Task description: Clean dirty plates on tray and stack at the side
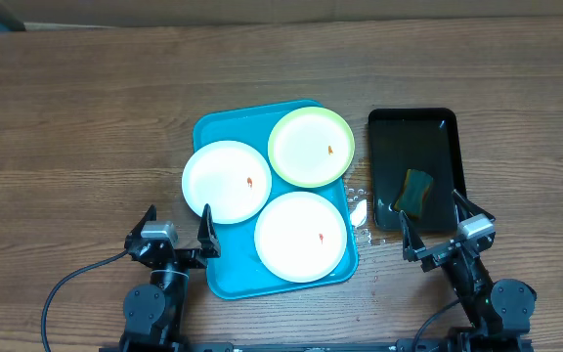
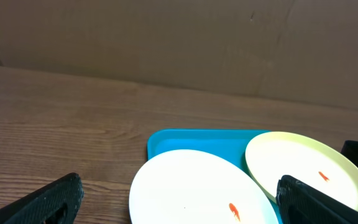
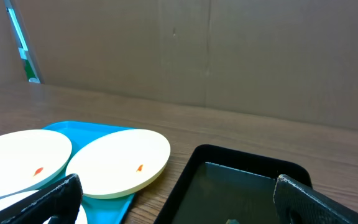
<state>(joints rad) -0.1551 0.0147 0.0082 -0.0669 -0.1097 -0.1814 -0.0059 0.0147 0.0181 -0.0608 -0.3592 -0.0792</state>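
A turquoise tray (image 1: 226, 277) lies mid-table with three plates on it. A white plate (image 1: 225, 181) overhangs its left rim, a pale lime-green plate (image 1: 310, 147) sits at its far right, and a second white plate (image 1: 299, 236) sits at its near right. Each has a small orange-red speck. My left gripper (image 1: 176, 228) is open and empty just near-left of the left white plate (image 2: 197, 190). My right gripper (image 1: 439, 225) is open and empty at the near edge of the black tray. The green plate also shows in both wrist views (image 2: 303, 168) (image 3: 120, 160).
A smaller black tray (image 1: 413, 127) holding water stands right of the turquoise tray, with a yellow-and-green sponge (image 1: 415, 192) in it. Water drops (image 1: 359, 209) lie on the wood between the two trays. A brown wall runs along the table's far edge.
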